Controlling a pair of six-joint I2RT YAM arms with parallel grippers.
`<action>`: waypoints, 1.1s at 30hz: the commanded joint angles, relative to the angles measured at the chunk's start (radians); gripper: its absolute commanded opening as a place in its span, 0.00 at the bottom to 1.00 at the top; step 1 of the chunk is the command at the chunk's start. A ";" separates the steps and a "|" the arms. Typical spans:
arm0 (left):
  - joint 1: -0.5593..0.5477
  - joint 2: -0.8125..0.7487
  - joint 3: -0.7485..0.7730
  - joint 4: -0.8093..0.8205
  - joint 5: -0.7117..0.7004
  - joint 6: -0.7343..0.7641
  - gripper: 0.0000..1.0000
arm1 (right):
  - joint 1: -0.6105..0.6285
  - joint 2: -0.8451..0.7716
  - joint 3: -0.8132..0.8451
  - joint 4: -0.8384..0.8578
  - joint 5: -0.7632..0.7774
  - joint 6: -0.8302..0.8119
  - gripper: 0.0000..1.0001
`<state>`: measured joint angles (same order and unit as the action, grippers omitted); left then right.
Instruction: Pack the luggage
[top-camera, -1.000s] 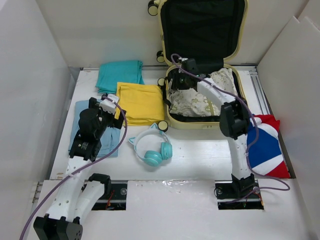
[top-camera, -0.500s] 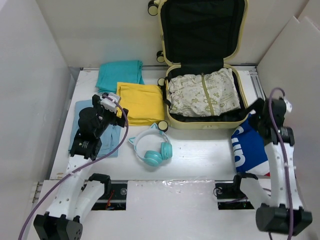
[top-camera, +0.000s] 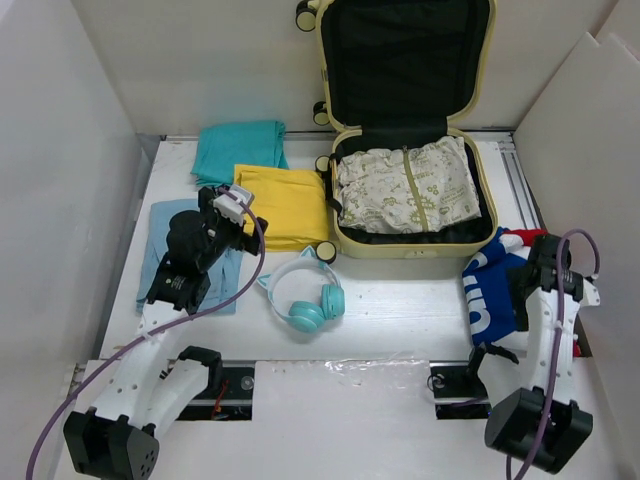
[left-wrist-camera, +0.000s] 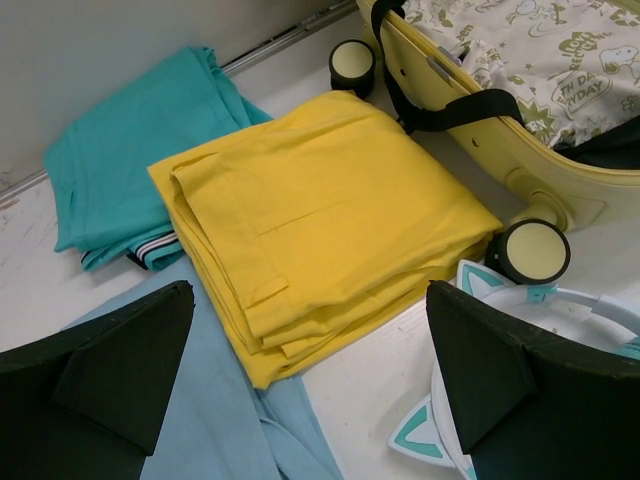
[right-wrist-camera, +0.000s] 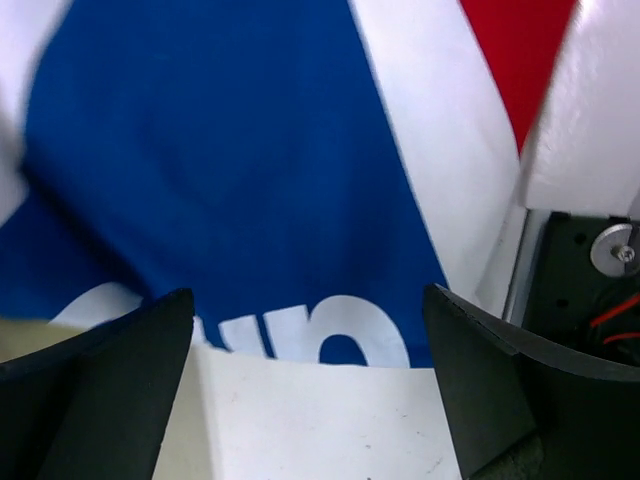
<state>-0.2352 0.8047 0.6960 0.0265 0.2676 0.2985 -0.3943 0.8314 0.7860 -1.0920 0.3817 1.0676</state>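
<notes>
The luggage (top-camera: 400, 247) lies open at the far middle of the surface (top-camera: 400, 300), its lid propped upright. The lower shell holds one cream patterned garment (top-camera: 405, 190) spread flat, and the lid shows only black lining. The left tool (left-wrist-camera: 308, 300), jaws wide and empty, hovers over the folded yellow trousers (left-wrist-camera: 320, 220), which lie just left of the shell, so the carry likely runs rightward. The right tool (right-wrist-camera: 308, 295), also wide open, hangs over a blue, white and red garment (right-wrist-camera: 220, 150) on the near right of the luggage.

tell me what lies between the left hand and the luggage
A folded yellow garment lies between the left hand and the luggage. Both the top view and the left wrist view show it.
</notes>
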 joint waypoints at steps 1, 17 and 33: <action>-0.007 -0.012 0.031 0.055 -0.018 0.008 1.00 | -0.038 0.029 -0.030 -0.028 0.005 0.137 1.00; -0.007 -0.004 0.013 0.076 -0.028 0.013 1.00 | 0.088 0.149 0.031 0.119 -0.074 -0.142 0.95; -0.007 -0.036 0.004 0.121 -0.048 0.034 1.00 | 0.627 0.595 0.173 -0.006 0.219 -0.182 0.99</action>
<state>-0.2363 0.8036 0.6960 0.0860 0.2272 0.3180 0.2131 1.4189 0.9340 -1.0229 0.4839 0.7654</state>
